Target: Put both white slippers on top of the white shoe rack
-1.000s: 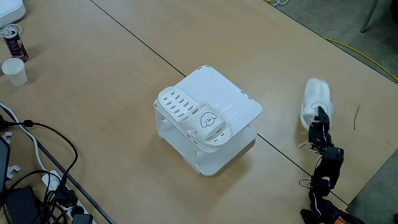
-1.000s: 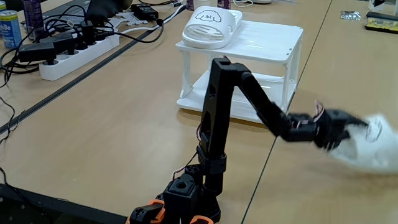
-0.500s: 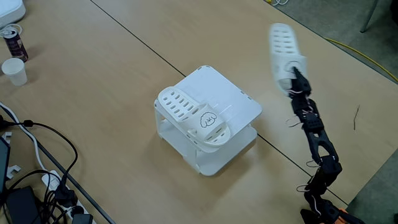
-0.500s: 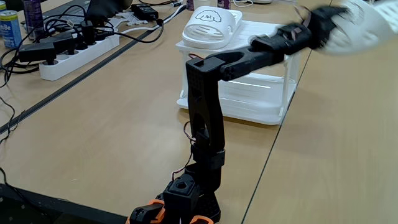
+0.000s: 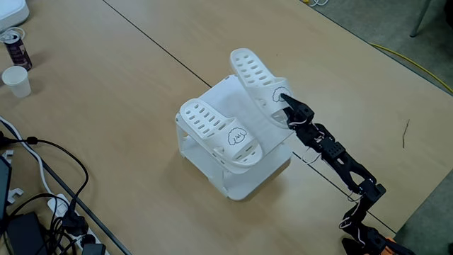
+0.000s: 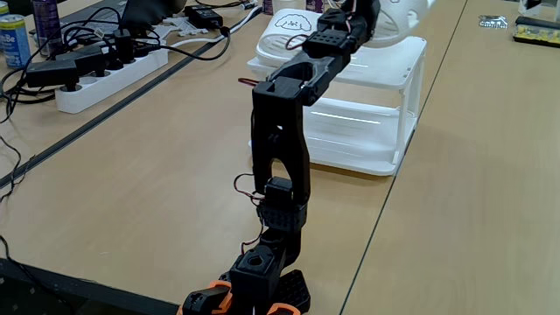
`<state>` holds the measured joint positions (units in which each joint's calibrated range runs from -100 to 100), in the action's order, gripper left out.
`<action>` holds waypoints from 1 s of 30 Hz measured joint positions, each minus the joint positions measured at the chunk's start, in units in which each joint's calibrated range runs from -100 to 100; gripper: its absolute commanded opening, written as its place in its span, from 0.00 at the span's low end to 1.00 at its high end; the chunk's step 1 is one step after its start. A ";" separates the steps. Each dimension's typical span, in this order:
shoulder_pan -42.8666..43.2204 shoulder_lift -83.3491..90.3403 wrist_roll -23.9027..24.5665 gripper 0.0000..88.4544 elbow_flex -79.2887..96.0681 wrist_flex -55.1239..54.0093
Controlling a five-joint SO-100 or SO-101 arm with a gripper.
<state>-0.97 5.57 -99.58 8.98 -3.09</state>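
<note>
- The gripper [image 5: 284, 103] is clamped on one white slipper [image 5: 253, 76], held over the far side of the white shoe rack [image 5: 283, 129]; it looks raised off the top, though I can't be sure.
- The other slipper [image 5: 218, 131] lies on the rack's top, alongside.

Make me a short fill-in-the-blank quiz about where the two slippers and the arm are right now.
1. One white slipper already lies on top of the white ____.
2. The end effector is holding the second ____.
3. In a fixed view, the paper cup stands near the picture's ____ edge.

Missing words: shoe rack; slipper; left
</note>
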 measured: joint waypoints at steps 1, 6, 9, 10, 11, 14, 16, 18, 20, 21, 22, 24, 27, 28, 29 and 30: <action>0.52 0.00 0.00 0.01 0.00 0.00; 2.47 0.08 0.00 0.01 2.70 0.00; 3.60 0.00 0.00 0.01 5.75 0.09; 3.90 0.00 0.00 0.01 6.20 0.09; 4.27 0.00 0.00 0.01 6.29 0.09; 4.72 0.00 0.00 0.02 6.29 0.09; 4.72 0.00 0.00 0.07 6.38 0.09; 4.49 0.00 0.00 0.14 6.38 0.09; 4.42 0.00 0.00 0.21 6.38 0.09; 4.42 0.00 0.00 0.24 6.38 0.09; 4.49 0.00 0.00 0.26 6.38 0.09; 4.57 0.08 0.00 0.27 6.29 0.00; 4.64 0.08 0.00 0.27 6.29 0.00; 4.57 0.08 0.00 0.27 6.29 0.00; 4.57 0.08 0.00 0.27 6.38 0.00; 4.57 0.08 0.00 0.27 6.65 0.00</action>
<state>3.60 5.65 -99.58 15.63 -3.09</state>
